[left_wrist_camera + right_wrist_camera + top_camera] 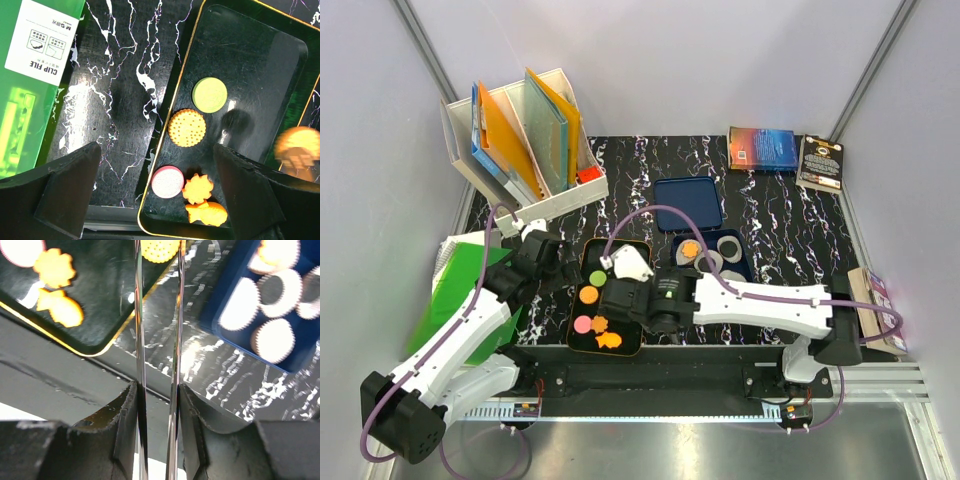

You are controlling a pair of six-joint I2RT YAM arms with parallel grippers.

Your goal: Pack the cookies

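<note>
Label [44, 37] on green folder [20, 115]: "CLIP FILE" | right hand [159, 262] grips cookie [160, 248]

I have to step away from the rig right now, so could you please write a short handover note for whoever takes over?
Left gripper: open, empty, over the black tray's left rim.
Right gripper: shut on tongs, which appear to pinch an orange cookie near the tray's right edge.
Done: one packed cookie sits in the blue box.
To do: box the held one, then the tray's five: green cookie, dotted orange cookie, pink cookie, two shaped orange cookies.
</note>
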